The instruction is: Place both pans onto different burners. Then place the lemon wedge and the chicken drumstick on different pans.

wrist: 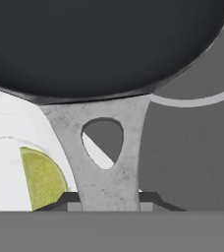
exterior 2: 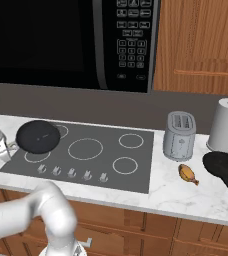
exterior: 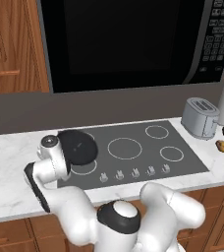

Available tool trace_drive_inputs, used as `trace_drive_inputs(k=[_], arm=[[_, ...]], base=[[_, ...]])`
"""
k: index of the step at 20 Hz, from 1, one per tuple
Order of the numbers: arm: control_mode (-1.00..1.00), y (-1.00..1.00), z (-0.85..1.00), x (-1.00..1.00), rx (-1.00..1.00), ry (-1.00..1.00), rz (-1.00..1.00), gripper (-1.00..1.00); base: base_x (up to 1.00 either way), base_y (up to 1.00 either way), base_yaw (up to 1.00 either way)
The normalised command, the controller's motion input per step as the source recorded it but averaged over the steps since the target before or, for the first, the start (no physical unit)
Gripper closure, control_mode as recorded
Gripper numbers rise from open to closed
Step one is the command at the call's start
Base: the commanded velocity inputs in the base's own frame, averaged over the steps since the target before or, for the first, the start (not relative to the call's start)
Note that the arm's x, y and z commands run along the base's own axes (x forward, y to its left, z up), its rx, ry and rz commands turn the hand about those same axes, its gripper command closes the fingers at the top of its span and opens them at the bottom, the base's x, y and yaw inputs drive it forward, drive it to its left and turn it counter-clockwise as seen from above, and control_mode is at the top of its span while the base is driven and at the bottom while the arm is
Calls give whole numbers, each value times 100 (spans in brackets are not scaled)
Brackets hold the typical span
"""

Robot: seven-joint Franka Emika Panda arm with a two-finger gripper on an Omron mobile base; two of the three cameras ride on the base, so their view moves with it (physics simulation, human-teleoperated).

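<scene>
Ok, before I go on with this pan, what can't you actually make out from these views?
- Gripper: the hand view's bottom edge cuts its fingers, so whether it is shut on the pan handle is unclear.
- Lemon wedge: partly cut off by the same edge.
- Second pan: the left base view's right edge crops it.

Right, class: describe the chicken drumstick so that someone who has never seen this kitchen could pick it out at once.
Start at the dark glass cooktop and move right onto the marble counter. Just past the silver toaster, nearer the front edge, lies the chicken drumstick, left of the black pan by the paper towel roll. It is the one small golden-brown piece there.
</scene>
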Motion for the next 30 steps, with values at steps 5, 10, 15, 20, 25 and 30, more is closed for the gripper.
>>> trace_drive_inputs(k=[5, 10, 15, 20, 25, 30], arm=[[-100, -12, 0, -67, 1, 0, 5, 100], [-100, -21, 0, -67, 0, 0, 4, 100], [-100, -34, -1, -17, 0, 0, 8, 100], [-100, -24, -13, 2, 0, 1, 13, 100], [-100, -5, -23, 4, 0, 4, 11, 100], [-100, 0, -26, 2, 0, 6, 8, 100]], base=[[0, 0, 0], [0, 0, 0], [0, 0, 0], [0, 0, 0], [0, 0, 0], [0, 0, 0]])
